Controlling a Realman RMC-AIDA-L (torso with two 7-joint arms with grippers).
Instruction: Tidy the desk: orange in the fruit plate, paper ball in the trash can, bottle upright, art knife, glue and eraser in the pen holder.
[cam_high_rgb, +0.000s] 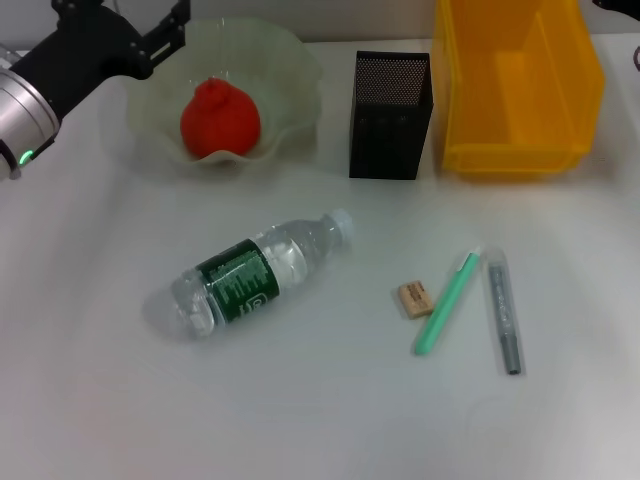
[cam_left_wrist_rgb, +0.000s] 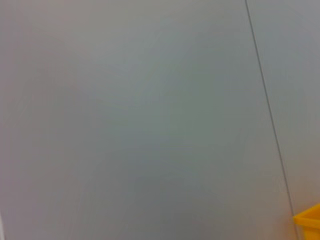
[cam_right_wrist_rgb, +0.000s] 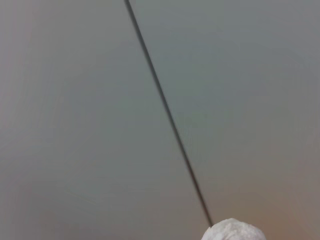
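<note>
Orange (cam_high_rgb: 219, 119) sits in the pale green fruit plate (cam_high_rgb: 290, 75) at the far left of the white counter (cam_high_rgb: 320, 420). The left end effector (cam_high_rgb: 160, 35) hovers at the plate's far left rim, black fingers spread wide and holding nothing. The black mesh pen holder (cam_high_rgb: 390, 115) stands right of the plate, the yellow trash can (cam_high_rgb: 515, 85) beyond it. The bottle (cam_high_rgb: 255, 275) lies on its side nearer, its dark green label's print unreadable. Right of it lie the eraser (cam_high_rgb: 414, 298), a green pen-like tool (cam_high_rgb: 447, 303) and a grey one (cam_high_rgb: 503, 310). The paper ball (cam_right_wrist_rgb: 232, 231) shows in the right wrist view; the right end effector is out of sight.
</note>
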